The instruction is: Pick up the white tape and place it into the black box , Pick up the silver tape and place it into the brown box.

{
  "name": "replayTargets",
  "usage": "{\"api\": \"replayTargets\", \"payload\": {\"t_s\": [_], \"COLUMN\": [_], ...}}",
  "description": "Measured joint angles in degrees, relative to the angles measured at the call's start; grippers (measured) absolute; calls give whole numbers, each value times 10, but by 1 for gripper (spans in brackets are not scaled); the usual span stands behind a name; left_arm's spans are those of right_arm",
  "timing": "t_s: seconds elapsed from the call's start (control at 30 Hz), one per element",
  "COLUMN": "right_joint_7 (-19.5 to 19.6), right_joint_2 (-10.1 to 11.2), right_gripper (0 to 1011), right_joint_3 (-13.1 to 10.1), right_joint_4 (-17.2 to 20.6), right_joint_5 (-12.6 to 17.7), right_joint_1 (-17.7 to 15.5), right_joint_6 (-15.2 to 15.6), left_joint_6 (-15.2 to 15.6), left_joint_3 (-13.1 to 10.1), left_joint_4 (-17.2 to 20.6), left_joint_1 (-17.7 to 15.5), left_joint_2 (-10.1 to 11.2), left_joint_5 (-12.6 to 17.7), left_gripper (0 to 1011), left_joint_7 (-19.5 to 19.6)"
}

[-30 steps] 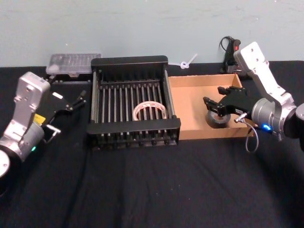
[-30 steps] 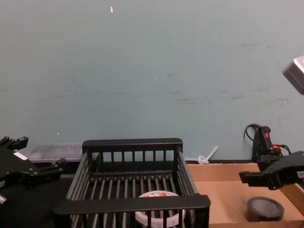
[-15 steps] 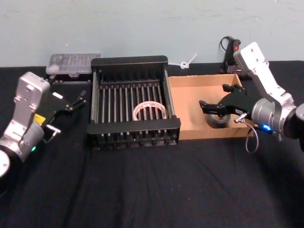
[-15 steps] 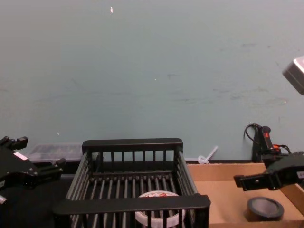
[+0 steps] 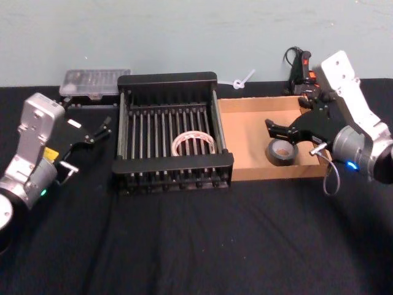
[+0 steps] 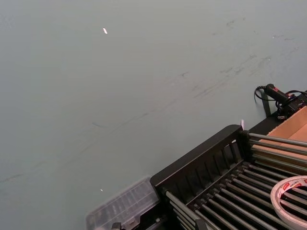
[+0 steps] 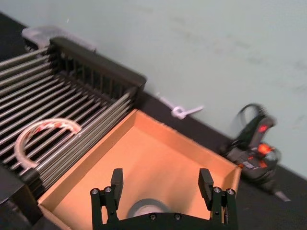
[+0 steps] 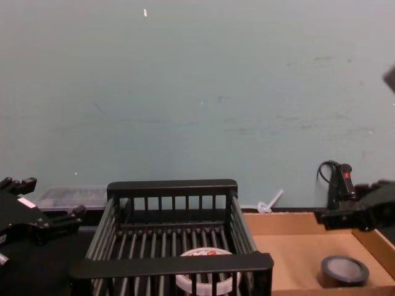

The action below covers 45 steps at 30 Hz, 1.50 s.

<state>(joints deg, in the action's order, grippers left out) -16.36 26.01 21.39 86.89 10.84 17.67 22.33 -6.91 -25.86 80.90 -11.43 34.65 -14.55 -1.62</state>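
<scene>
The white tape (image 5: 193, 142) lies flat on the slatted floor of the black box (image 5: 172, 78), also seen as the white tape (image 7: 45, 134) (image 8: 207, 256) (image 6: 292, 191). The silver tape (image 5: 282, 151) rests in the brown box (image 5: 245, 132), near its front right corner, free of any grip. My right gripper (image 5: 287, 115) hangs open above and just behind it; its own camera shows the right gripper (image 7: 161, 179) with the silver tape (image 7: 146, 207) below. My left gripper (image 5: 101, 130) is parked open, left of the black box.
A clear plastic case (image 5: 95, 81) sits at the back left. A black and red tool with a cable (image 5: 299, 64) and a white plastic tie (image 5: 241, 80) lie behind the brown box. Black cloth spreads wide in front of both boxes.
My right gripper has opened fully and risen a little over the silver tape, which stays in the brown box. The left arm has not moved.
</scene>
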Motion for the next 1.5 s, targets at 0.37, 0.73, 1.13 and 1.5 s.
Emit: {"api": "replayTargets", "payload": {"t_s": [0.37, 0.73, 1.13, 1.5], "right_joint_7": [73, 98, 94, 93], "right_joint_2": [24, 34, 37, 38], "right_gripper": [1002, 1002, 1002, 1003], "right_joint_3": [-47, -78, -75, -74], "right_joint_4": [104, 142, 142, 142], "right_joint_5": [-51, -80, -79, -78], "right_joint_1": [-120, -217, -211, -209], "right_joint_6": [-95, -136, -133, -132], "left_joint_6": [0, 0, 0, 0], "left_joint_3": [0, 0, 0, 0], "left_joint_4": [0, 0, 0, 0], "left_joint_1": [0, 0, 0, 0], "left_joint_2": [0, 0, 0, 0], "left_joint_5": [0, 0, 0, 0], "left_gripper": [1001, 1001, 1001, 1001], "left_joint_7": [0, 0, 0, 0]}}
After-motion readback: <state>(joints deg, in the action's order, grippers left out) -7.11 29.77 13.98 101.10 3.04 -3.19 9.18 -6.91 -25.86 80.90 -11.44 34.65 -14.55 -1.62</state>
